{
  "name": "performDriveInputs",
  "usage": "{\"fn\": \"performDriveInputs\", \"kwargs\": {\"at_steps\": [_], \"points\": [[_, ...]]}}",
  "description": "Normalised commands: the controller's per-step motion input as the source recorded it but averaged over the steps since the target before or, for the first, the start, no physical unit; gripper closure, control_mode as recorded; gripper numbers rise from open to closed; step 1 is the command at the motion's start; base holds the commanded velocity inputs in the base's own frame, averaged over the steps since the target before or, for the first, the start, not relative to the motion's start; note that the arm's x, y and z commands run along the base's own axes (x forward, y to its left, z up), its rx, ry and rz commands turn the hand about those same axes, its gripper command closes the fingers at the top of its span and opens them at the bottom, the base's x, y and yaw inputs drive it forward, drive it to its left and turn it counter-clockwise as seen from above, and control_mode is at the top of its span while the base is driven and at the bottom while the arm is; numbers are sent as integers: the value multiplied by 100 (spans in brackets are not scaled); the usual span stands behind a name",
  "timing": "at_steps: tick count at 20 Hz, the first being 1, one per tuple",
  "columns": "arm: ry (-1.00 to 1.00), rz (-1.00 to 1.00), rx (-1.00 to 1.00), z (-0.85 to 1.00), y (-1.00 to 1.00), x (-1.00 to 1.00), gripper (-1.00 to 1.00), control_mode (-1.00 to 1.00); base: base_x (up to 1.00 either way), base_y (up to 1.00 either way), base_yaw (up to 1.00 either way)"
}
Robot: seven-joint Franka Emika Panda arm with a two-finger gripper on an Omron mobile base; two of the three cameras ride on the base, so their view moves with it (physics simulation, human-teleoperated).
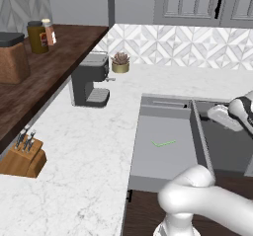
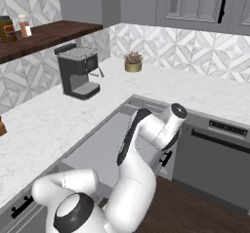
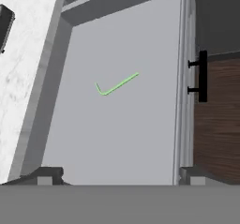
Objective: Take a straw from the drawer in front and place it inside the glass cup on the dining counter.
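The drawer (image 1: 158, 163) (image 2: 95, 151) stands pulled out, its plain grey floor (image 3: 126, 134) lying below my hand. On that floor rests the thin light-green straw (image 3: 116, 84) (image 1: 163, 143), flat, with its bent end toward the left in the hand view. My gripper (image 3: 121, 176) hovers above the drawer, open, its fingertips (image 3: 49, 174) set far apart with nothing between them; the straw is well ahead of them, untouched. In the left base view my hand (image 1: 223, 115) appears to the right of the drawer, beyond its front panel. The glass cup and the dining counter are out of view.
A white marble worktop (image 1: 84, 146) borders the drawer's left. On it stand a coffee machine (image 1: 89, 82) (image 2: 77, 71), a knife block (image 1: 22, 157) and a small potted plant (image 1: 120, 62). A dark appliance front (image 2: 215, 151) and a black bar handle (image 3: 202, 75) flank the drawer's right.
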Motion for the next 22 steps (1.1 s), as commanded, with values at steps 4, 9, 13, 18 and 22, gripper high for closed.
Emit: {"fn": "performDriveInputs", "kwargs": {"at_steps": [4,9,13,18,22], "points": [[12,22,-27,88,67,0,-100,-100,0,0,0],[2,34,-27,12,91,0,-100,-100,0,0,0],[0,37,-27,-31,69,-1,-100,-100,0,0,0],[-5,33,-24,-51,58,2,-100,-100,0,0,0],[1,31,-17,-42,18,24,-100,-100,0,0,0]]}}
